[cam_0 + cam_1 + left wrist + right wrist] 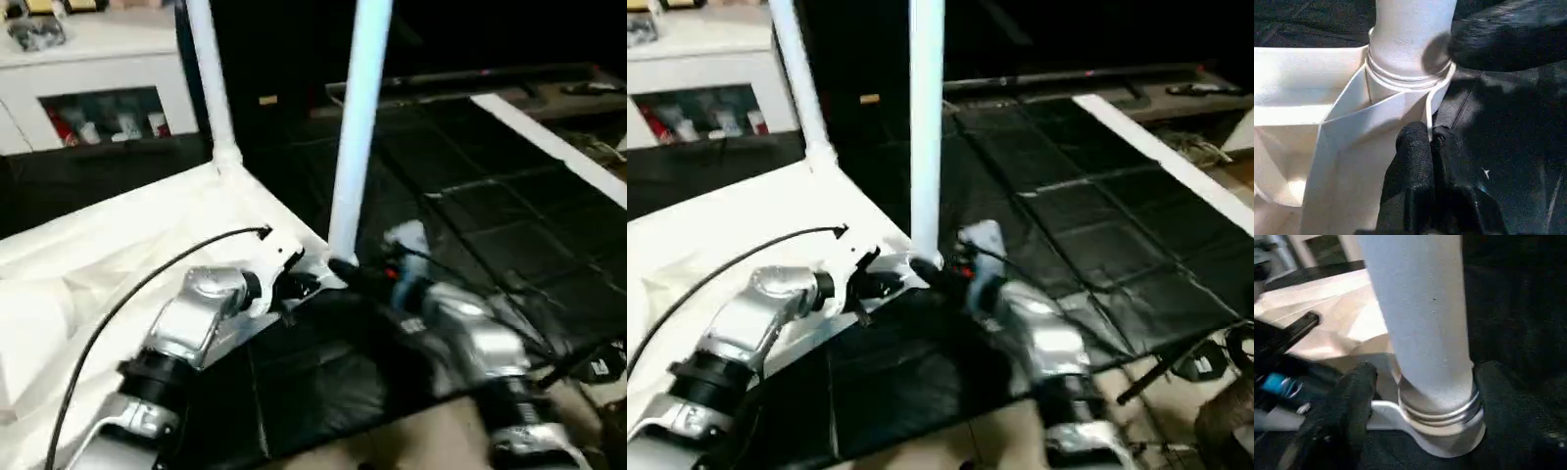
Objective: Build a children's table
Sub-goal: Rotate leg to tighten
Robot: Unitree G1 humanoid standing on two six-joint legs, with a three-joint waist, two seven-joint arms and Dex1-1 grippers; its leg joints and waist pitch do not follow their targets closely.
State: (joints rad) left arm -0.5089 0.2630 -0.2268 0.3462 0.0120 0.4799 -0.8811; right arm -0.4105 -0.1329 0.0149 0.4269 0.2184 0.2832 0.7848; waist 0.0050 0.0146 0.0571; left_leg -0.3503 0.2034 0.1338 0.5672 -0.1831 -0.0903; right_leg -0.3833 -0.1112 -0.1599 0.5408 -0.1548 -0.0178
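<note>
The children's table lies upside down, its white top (98, 255) resting on a work table covered with a black sheet. Two white legs stand upright in corner sockets: a far leg (211, 78) and a near leg (358, 127). My left gripper (1431, 142) is shut on the thin rim of the top just beside the near socket (1400, 78). My right gripper (1427, 382) straddles the base of the near leg (1420, 323). One black finger (1347, 406) stands a little off the leg, so the gripper is open.
A white glass-door cabinet (98, 108) stands at the back left. The work table's black sheet spreads to the right, crossed by a long white strip (549, 147). A black cable (147, 284) arcs over my left forearm. Bare tan floor (431, 441) lies nearest me.
</note>
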